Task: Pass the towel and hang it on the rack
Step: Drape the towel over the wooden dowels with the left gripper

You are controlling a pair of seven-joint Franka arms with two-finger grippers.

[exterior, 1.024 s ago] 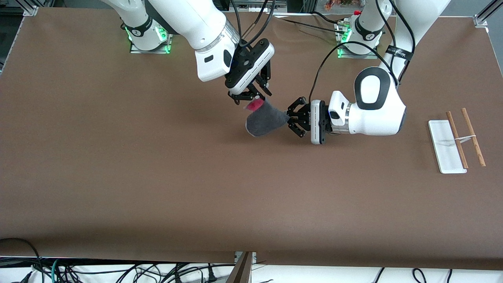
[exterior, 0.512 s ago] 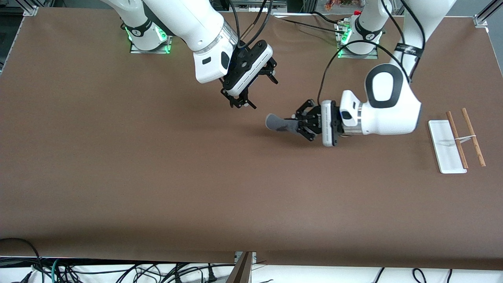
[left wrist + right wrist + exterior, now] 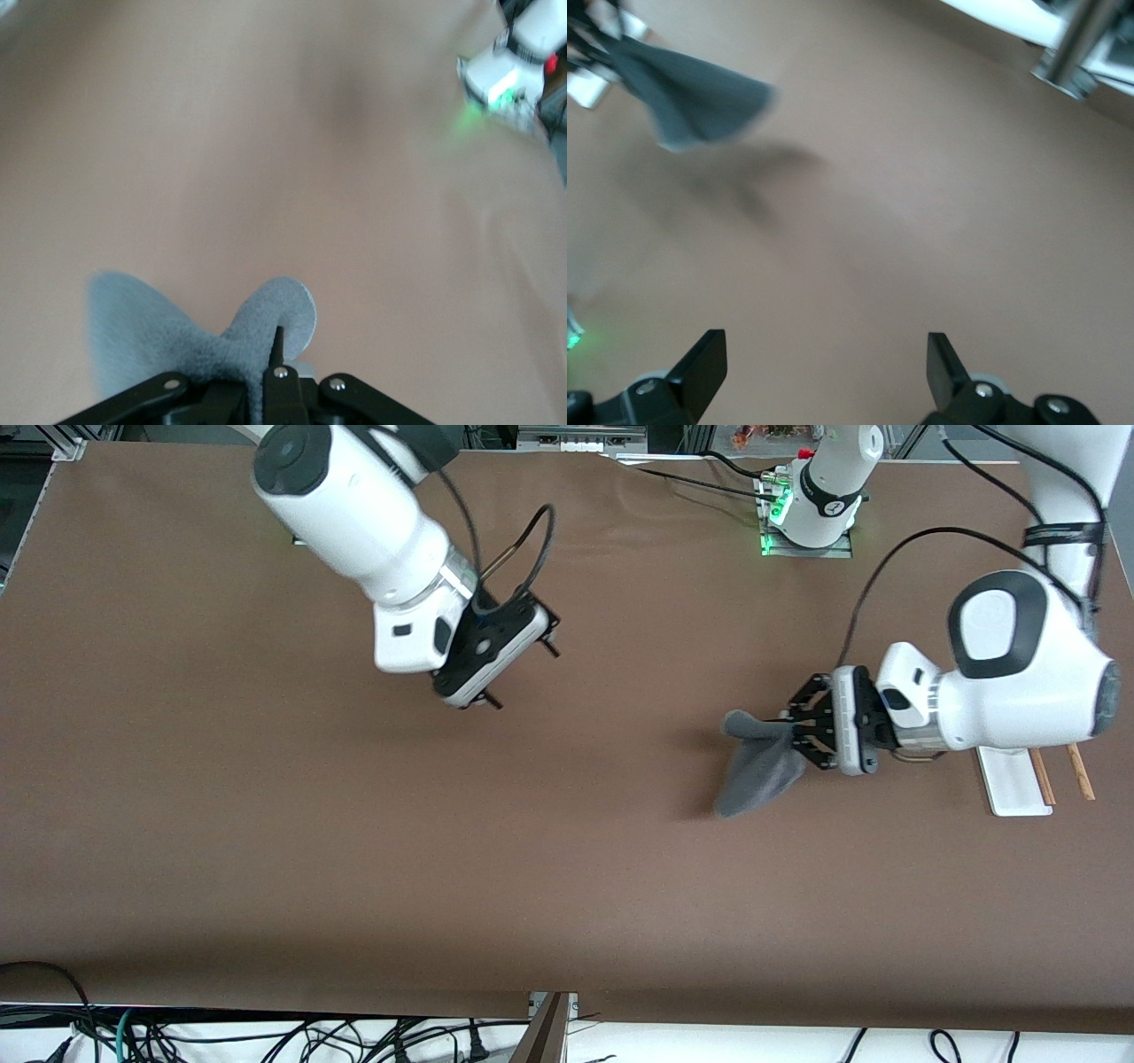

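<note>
The dark grey towel (image 3: 760,766) hangs in the air from my left gripper (image 3: 795,735), which is shut on its upper corner. In the left wrist view the towel (image 3: 168,341) bunches between the closed fingers of the left gripper (image 3: 270,367). The rack (image 3: 1005,788) stands at the left arm's end of the table, its white base and two brown rods (image 3: 1077,772) partly hidden by the left arm, beside the gripper. My right gripper (image 3: 521,673) is open and empty over the table's middle, well apart from the towel. From the right gripper (image 3: 822,359), the towel (image 3: 700,97) shows farther off.
Both arm bases with green lights stand along the table edge farthest from the front camera (image 3: 804,522). Cables trail from each wrist. The brown table top (image 3: 567,868) is bare between the grippers and the front edge.
The right gripper opened, let go of the towel and drew back toward its own end. The left arm carried the towel toward the rack, and it now hangs down loose.
</note>
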